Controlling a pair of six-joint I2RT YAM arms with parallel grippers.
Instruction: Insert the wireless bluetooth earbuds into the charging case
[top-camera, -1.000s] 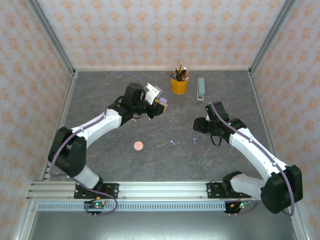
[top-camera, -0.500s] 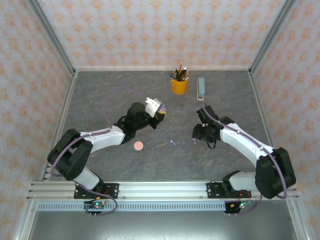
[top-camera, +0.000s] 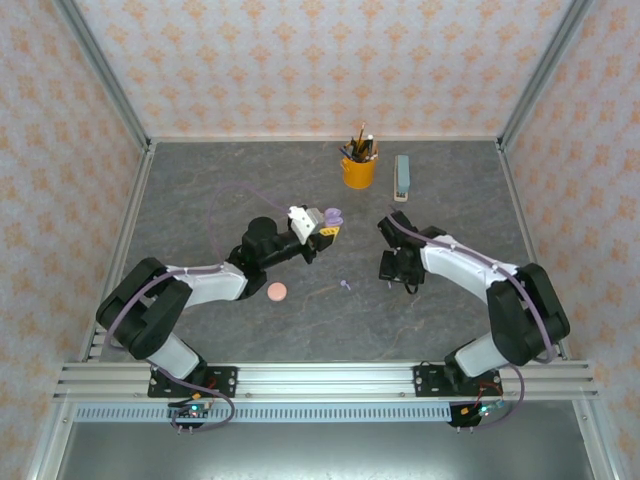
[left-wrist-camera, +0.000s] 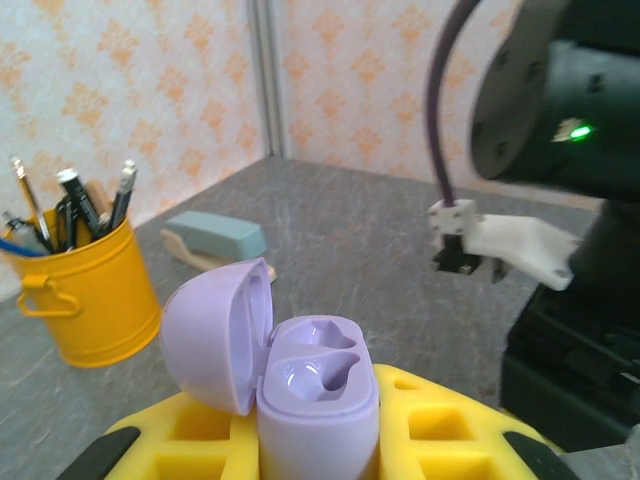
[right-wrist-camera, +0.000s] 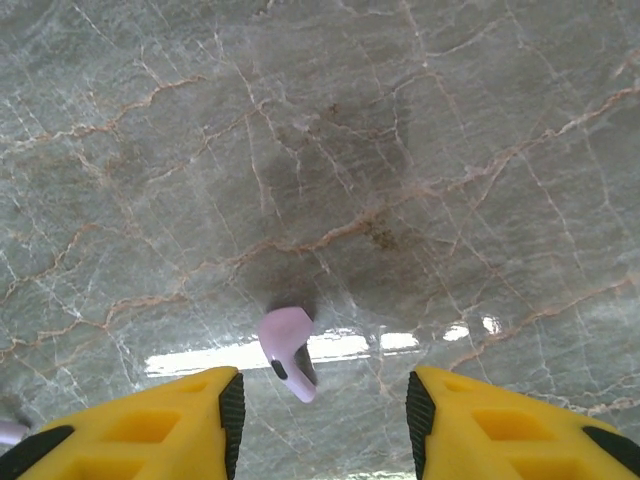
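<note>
Nearest the arm bases, on the grey, veined, stone-look table (top-camera: 200, 190): a flat round pink case (top-camera: 277, 291), lying closed. Just right of it and apart from it, a tiny lilac earbud (top-camera: 345, 284) lies loose on the surface.

Right gripper (right-wrist-camera: 318, 400) is low over the table, jaws apart. Its yellow ribbed fingers (right-wrist-camera: 160, 420) stand on either side of a second earbud (right-wrist-camera: 287, 345) without touching it. This one is pale lilac, smooth and glossy, with a rounded head and a short stem. It lies flat on the table. In the wrist view its long axis runs diagonally: head up-left, stem down-right toward the camera. A bright reflection streaks the table beside it.

Farther in, the left gripper (top-camera: 325, 228) is raised and clamped on the lilac charging case (left-wrist-camera: 318, 395). The case is a smooth, rounded pebble shape. Its domed lid is swung open to the left, and two moulded sockets face upward.

Beyond, toward the back wall: a yellow metal bucket cup (top-camera: 359, 172) bristling with pens. Beside it, a teal stapler (top-camera: 402, 178) lies with its long axis front-to-back.
</note>
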